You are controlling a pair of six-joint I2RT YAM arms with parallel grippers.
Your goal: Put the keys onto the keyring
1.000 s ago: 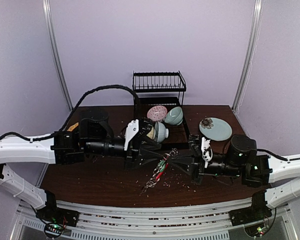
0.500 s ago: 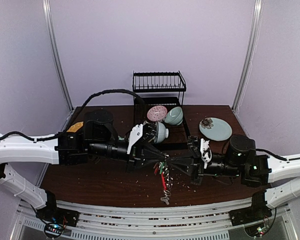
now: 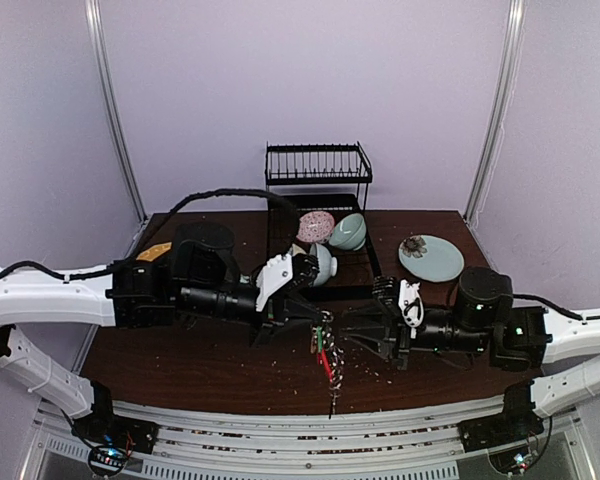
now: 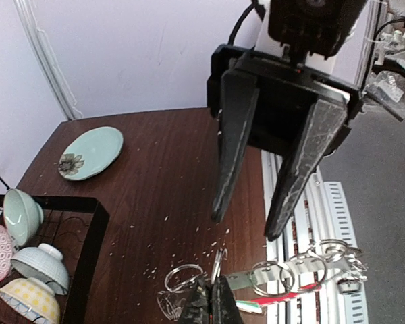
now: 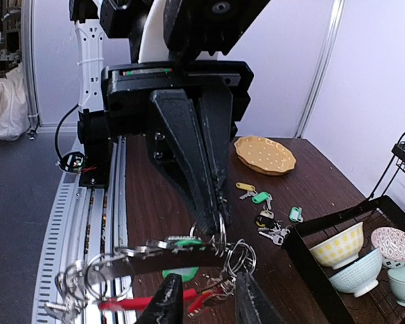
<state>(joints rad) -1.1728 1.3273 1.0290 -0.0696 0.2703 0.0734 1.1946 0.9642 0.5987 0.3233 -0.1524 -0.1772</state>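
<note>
the left gripper (image 3: 318, 318) is pinching fully closed on the keyring (image 3: 327, 362) at the middle of the top view, its tips clamping a thin bit of wire near the top of the bunch; the keyring is hanging from that pinch toward the bottom of the frame, its red sleeve and split rings (image 4: 293, 270) dangling about as far as the near edge of the table (image 3: 200, 360); the right gripper (image 3: 348, 337) is facing it from the right with its jaws standing partly apart, just clear of the rings and clamping nothing that i can make out; the keys (image 5: 260, 198) are lying loose on the table at the right middle of the right wrist view, near the yellow plate (image 5: 264, 154) and well apart from both grippers.

the main risk, as i am judging it: the whole bunch is hanging on one narrow pinch, so a swing or jerk could be sliding the wire out of the tips and dropping it onto the rail (image 3: 310, 425) below the table edge; the right fingers, sitting just clear of the split rings, could be snagging one while moving in and tugging the ring loose.
</note>
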